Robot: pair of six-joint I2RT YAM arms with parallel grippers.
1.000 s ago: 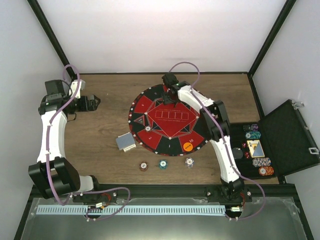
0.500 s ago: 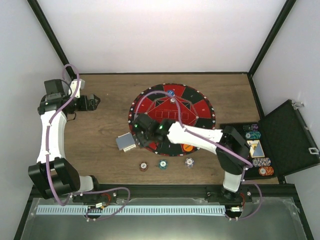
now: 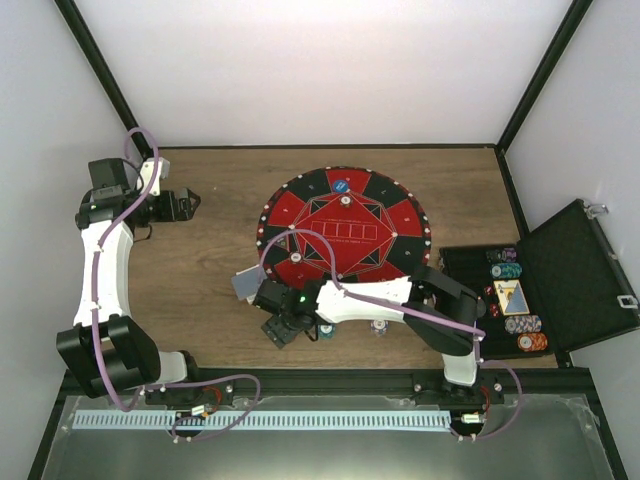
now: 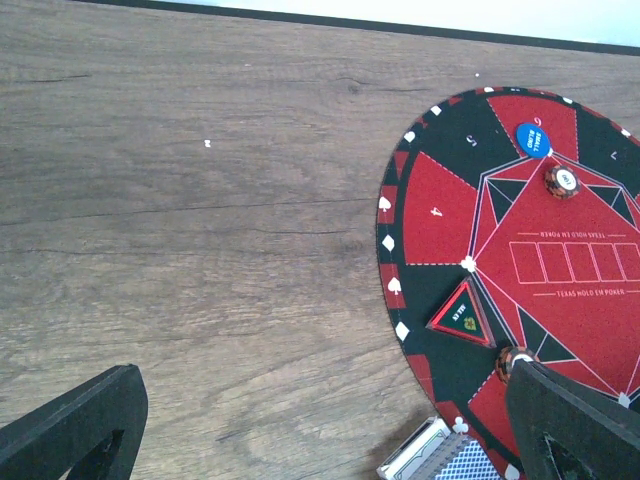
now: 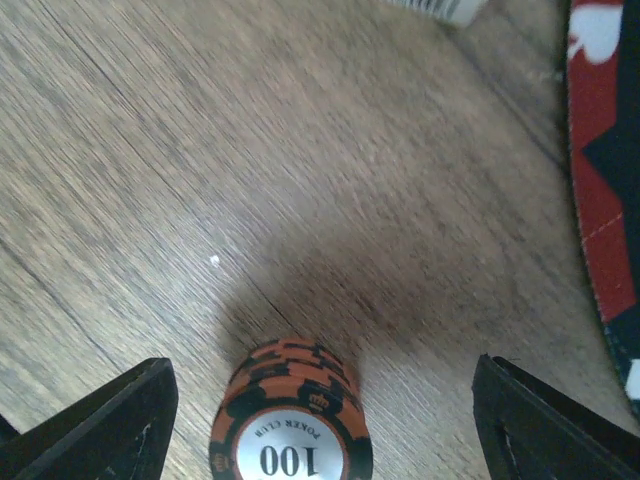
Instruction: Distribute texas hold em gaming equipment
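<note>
R tool (image 5: 322,400) open over 1 brown chip stack (image 5: 290,430); 1 deck (image 4: 440,460).

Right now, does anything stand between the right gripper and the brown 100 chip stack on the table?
Nothing visible does. The brown chip stack stands on the bare table between the fingers of the open right gripper, touching neither. The card deck and the mat lie well apart from it.

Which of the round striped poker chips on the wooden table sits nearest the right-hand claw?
The brown-and-black chip marked 100, lying between the open fingers of the right gripper.
</note>
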